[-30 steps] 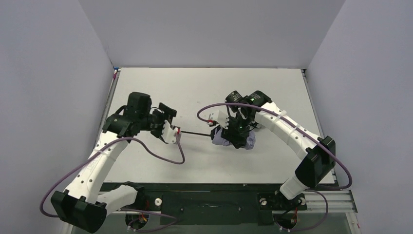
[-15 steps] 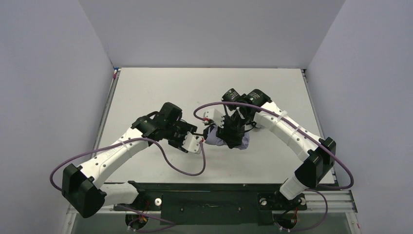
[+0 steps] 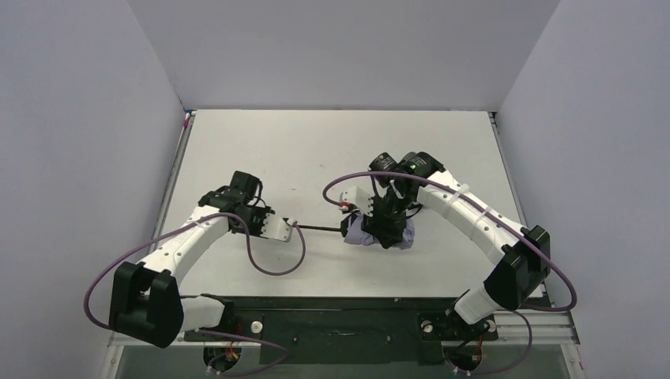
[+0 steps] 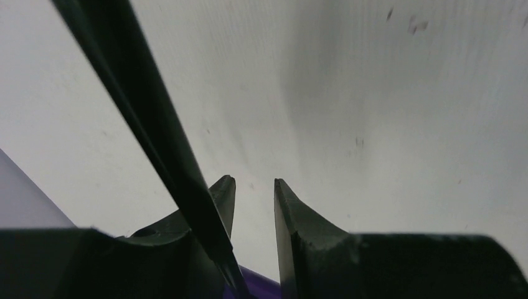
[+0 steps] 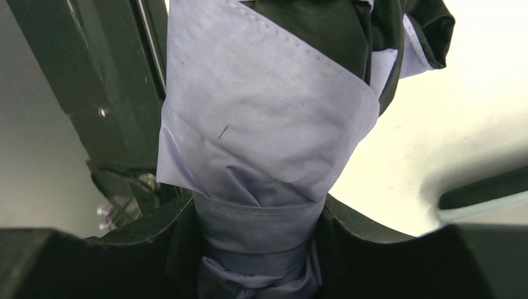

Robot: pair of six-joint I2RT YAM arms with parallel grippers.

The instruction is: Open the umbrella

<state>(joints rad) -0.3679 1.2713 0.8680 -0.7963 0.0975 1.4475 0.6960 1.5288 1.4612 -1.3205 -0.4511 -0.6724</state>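
Observation:
The umbrella lies low over the table's (image 3: pixel 316 150) middle. Its lavender canopy (image 3: pixel 404 235) is bunched and folded, black underside showing in the right wrist view (image 5: pixel 261 124). My right gripper (image 3: pixel 385 230) is shut round the bundle, as its wrist view (image 5: pixel 255 212) shows. The thin black shaft (image 3: pixel 320 229) runs left from the bundle to my left gripper (image 3: pixel 286 227). In the left wrist view the shaft (image 4: pixel 143 106) crosses the left finger, and a purple piece, apparently the handle (image 4: pixel 268 288), sits deep between the nearly closed fingers (image 4: pixel 252 182).
Grey walls stand on the left, the back and the right of the table. Purple cables loop off both arms: one (image 3: pixel 272 264) hangs over the table near the left gripper, one (image 3: pixel 336 188) arcs over the table beside the right wrist.
My left gripper went right, close to the canopy, with the shaft shortened, then drew back left, and the shaft is stretched out again. My right gripper kept hold of the bundle and shifted slightly.

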